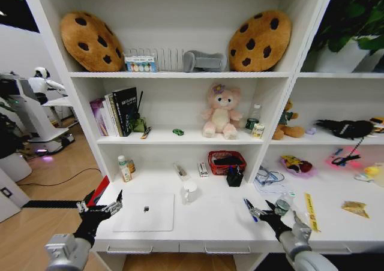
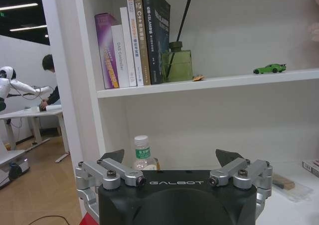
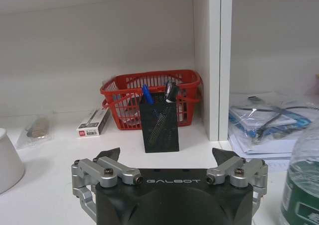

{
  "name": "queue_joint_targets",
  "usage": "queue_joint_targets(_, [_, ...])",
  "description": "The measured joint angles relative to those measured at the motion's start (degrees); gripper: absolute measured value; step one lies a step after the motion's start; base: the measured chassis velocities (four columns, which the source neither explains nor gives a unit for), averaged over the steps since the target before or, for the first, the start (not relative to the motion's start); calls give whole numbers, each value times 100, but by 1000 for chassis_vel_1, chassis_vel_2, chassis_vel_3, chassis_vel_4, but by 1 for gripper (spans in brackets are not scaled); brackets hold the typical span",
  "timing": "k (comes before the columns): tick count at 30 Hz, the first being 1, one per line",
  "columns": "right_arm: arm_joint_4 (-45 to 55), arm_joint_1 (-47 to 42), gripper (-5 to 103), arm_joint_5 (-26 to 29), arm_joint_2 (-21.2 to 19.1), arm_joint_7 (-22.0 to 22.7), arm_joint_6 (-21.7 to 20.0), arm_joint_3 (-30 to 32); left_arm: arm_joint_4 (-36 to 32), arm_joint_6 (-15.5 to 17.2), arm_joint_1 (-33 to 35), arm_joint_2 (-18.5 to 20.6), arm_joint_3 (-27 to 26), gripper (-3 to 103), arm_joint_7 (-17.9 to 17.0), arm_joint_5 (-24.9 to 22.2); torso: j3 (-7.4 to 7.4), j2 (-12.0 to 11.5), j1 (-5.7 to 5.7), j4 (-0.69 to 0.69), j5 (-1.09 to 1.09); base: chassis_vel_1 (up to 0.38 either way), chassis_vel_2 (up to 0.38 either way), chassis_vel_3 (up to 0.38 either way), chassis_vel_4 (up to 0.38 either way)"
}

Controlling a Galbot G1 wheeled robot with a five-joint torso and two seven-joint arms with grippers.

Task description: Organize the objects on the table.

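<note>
Both tools hang open and empty over the table [image 1: 210,220] front, left tool [image 1: 99,209] beside the closed laptop [image 1: 146,211], right tool [image 1: 264,211] near a blue pen [image 1: 248,207]. The toy car [image 2: 269,68] sits on the shelf, another pen [image 3: 147,94] upright in the mesh cup [image 3: 159,121], apparently already tidied.

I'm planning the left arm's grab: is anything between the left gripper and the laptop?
Nothing visible is. The left gripper, jaws open, hovers just off the left edge of the laptop, with no object between them. The mug stands off the laptop's far right corner, out of the way.
</note>
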Motion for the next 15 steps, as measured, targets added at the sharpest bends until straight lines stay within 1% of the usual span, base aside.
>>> queue_joint_targets(2, [-293, 479, 100, 227, -99, 41, -336, -219, 0, 0, 0, 0, 0, 100, 0, 0, 1, -1, 1, 0, 0, 0, 0, 0, 0])
queue_joint_targets(3, [-293, 479, 100, 227, -99, 41, -336, -219, 0, 0, 0, 0, 0, 100, 0, 0, 1, -1, 1, 0, 0, 0, 0, 0, 0])
queue_joint_targets(5, [-644, 1037, 100, 374, -168, 155, -706, -524, 0, 0, 0, 0, 0, 100, 0, 0, 1, -1, 2, 2, -1, 0, 0, 0, 0])
queue_joint_targets(6, [-644, 1037, 100, 374, -168, 155, -706, -524, 0, 0, 0, 0, 0, 100, 0, 0, 1, -1, 2, 2, -1, 0, 0, 0, 0])
queue_joint_targets(7, [-795, 1236, 100, 386, -176, 215, -804, -646, 0, 0, 0, 0, 0, 100, 0, 0, 1, -1, 2, 1, 0, 0, 0, 0, 0])
queue_joint_targets(9, [-940, 1394, 100, 386, -177, 245, -848, -750, 0, 0, 0, 0, 0, 100, 0, 0, 1, -1, 2, 1, -1, 0, 0, 0, 0])
queue_joint_targets(13, [-1096, 1536, 100, 348, -174, 260, -860, -860, 0, 0, 0, 0, 0, 100, 0, 0, 1, -1, 2, 0, -1, 0, 0, 0, 0])
queue_joint_targets(15, [-1366, 1693, 99, 293, -161, 283, -861, -1050, 0, 0, 0, 0, 0, 100, 0, 0, 1, -1, 1, -1, -1, 0, 0, 0, 0])
